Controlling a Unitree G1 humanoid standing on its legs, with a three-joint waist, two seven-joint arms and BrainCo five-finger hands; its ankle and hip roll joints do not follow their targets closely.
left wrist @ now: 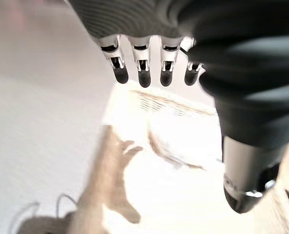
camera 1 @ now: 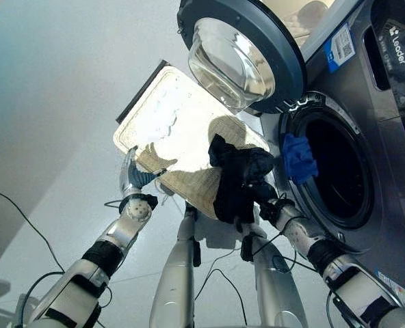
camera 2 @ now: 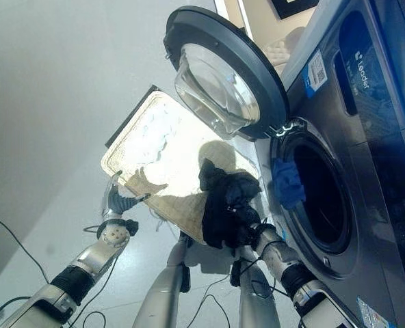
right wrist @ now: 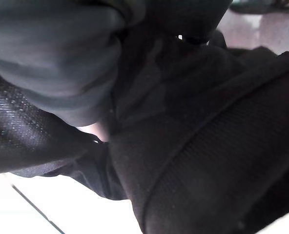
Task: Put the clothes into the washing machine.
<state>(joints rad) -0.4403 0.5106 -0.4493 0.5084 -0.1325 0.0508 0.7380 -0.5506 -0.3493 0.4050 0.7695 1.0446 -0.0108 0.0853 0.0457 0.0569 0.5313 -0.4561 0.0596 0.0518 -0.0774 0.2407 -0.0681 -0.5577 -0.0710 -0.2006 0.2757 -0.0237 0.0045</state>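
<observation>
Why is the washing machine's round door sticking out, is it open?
Open. The round glass door is swung clear of the drum opening, which shows dark, with a blue cloth draped over its rim.

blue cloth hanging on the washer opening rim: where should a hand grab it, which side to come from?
Probably the bunched lower part of the blue cloth, which hangs outside over the near rim of the washing machine opening. Come from the front, on the open-door side. The left hand is open; the right hand is bundled in the black garment.
</observation>
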